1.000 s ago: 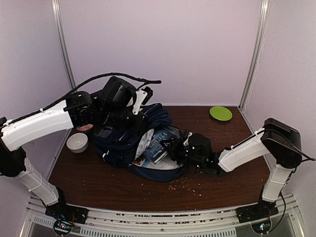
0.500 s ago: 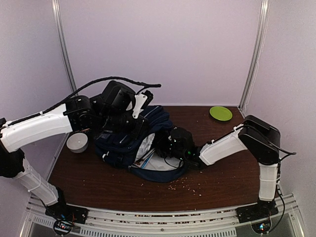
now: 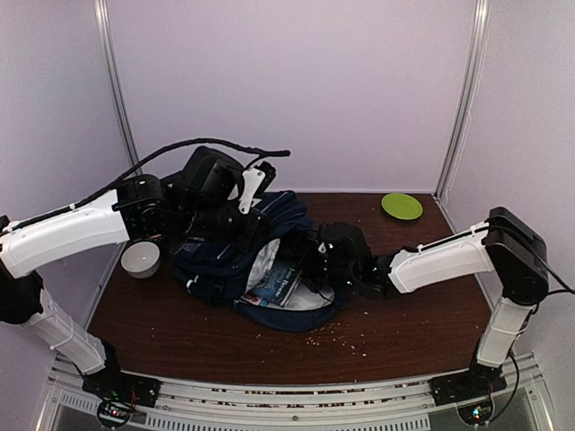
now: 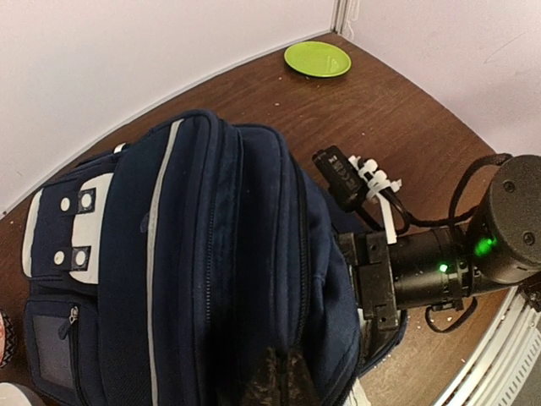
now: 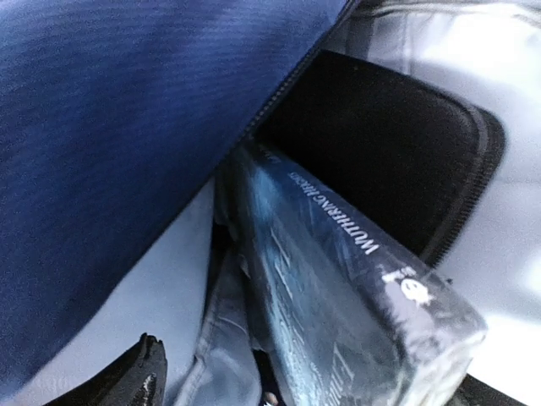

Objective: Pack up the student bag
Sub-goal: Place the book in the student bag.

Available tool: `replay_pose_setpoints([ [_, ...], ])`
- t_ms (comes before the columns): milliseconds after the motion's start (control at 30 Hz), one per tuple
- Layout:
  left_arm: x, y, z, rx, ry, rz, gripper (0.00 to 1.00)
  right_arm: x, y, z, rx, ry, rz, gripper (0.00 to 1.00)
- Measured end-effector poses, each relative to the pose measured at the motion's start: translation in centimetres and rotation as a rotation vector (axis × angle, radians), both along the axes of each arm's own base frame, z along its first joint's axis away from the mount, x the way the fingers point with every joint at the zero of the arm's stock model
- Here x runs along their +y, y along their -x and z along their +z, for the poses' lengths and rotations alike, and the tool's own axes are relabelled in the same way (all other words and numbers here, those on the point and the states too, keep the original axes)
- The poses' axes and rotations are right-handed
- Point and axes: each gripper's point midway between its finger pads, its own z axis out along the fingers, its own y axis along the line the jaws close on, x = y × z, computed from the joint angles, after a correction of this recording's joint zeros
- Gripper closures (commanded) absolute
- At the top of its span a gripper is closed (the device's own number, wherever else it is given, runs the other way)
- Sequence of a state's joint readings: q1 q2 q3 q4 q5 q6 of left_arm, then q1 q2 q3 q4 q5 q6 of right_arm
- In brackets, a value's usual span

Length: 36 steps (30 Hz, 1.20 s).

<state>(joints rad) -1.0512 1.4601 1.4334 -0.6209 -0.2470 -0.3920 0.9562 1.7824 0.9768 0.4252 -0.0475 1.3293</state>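
So the big navy-blue fabric backpack with thin white stripes is lying on its side around the middle of the dark brown wooden table, a bit into the table's left half. Its mouth gapes toward the table's right side with pale grey lining showing.

The left gripper is clamped tight on a fold of the bag's navy top fabric and holds that part up.

The right gripper is poked into the opening. On its wrist cam the fingers stand spread wide with nothing pinched, and there's a strip of lining between that finger and the book.

Said book is a glossy blue-covered book, and the spine lettering starts "WUTHERING". It lies inside the bag against a flat black rectangular case with a stitched rim that sits deeper in.

Other stuff:
- a small round lime-green plate at the table's far right corner
- a white bowl by the table's left edge, near the bag
- a scatter of light crumbs on the near part of the table, in front of the bag
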Motion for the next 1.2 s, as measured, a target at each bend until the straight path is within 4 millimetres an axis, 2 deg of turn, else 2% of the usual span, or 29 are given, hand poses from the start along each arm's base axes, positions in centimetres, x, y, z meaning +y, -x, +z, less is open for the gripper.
replay_pose_setpoints([
  [67,-0.1,-0.1,0.2,-0.005,0.01,-0.001,1.0,-0.7,0.4,-0.1,0.0,0.04,0.008,0.12],
  [133,-0.7,0.1,1.3,-0.026,0.05,-0.01,1.0,-1.4,0.6,-0.7,0.005,0.085,0.013,0.24],
  [267,-1.2,0.4,3.1,-0.054,0.113,-0.027,1.0,-3.0,1.3,-3.2,0.032,0.181,0.023,0.61],
  [367,-1.5,0.5,3.5,-0.058,0.132,-0.036,1.0,-3.7,1.5,-4.2,0.046,0.201,0.017,0.8],
  [433,-1.6,0.5,3.6,-0.056,0.137,-0.038,1.0,-3.5,1.4,-3.9,0.041,0.169,0.011,0.88],
  [533,-1.7,0.6,3.7,-0.054,0.147,-0.046,1.0,-2.3,0.9,-1.6,-0.006,0.065,0.008,0.97],
  [567,-1.8,0.6,3.7,-0.051,0.15,-0.048,1.0,-2.0,0.8,-1.3,-0.015,0.043,0.008,0.96],
  [600,-1.8,0.7,3.7,-0.05,0.152,-0.05,1.0,-1.6,0.6,-1.2,-0.022,0.025,0.01,0.87],
  [700,-1.9,0.7,3.8,-0.047,0.156,-0.051,1.0,0.2,-0.1,-2.0,-0.013,0.001,0.032,0.44],
  [767,-1.9,0.7,3.8,-0.048,0.156,-0.049,1.0,0.8,-0.5,-2.6,0.001,0.007,0.033,0.31],
  [867,-1.7,0.7,3.7,-0.05,0.154,-0.045,0.98,0.2,-0.3,-2.9,0.006,0.056,0.041,0.23],
  [1000,-0.8,0.9,2.9,-0.048,0.139,-0.032,0.88,-2.5,0.7,-2.3,0.005,0.121,0.041,0.19],
  [1200,0.1,0.9,1.8,-0.048,0.111,-0.008,0.64,-6.6,2.5,-1.3,-0.016,0.232,0.047,0.18],
])
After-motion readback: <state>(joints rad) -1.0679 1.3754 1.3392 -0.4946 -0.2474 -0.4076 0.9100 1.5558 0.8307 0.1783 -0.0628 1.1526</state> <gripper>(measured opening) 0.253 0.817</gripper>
